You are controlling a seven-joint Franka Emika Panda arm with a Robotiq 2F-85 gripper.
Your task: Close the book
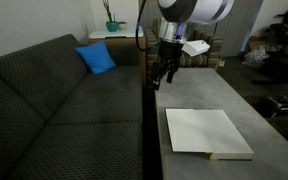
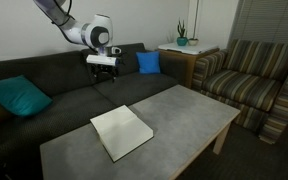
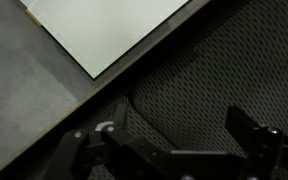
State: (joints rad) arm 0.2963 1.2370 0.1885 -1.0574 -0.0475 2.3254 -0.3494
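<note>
Wrist view catches one corner of the book (image 3: 104, 30) at the upper left: a plain white face turned up, lying flat on the grey counter (image 3: 24, 100). No black cover shows from here, only a bit of thin yellowish edge on the left, so I cannot tell on which side the hinge lies. In an exterior view the book (image 1: 206, 133) has one edge roughly parallel to the counter's sofa-side edge and just inside it.

The hand (image 3: 174, 140) hangs in the air with its two fingers (image 3: 246, 128) spread wide and nothing between them. It is over the dark sofa (image 3: 204, 70), just off the counter's edge, so the book lies ahead of it and lower, across that edge. In an exterior view the hand (image 2: 104, 68) is well above the book, with a blue cushion (image 2: 148, 62) off to one side.

The coming move probably calls for crossing the edge and dropping to the book's level.
</note>
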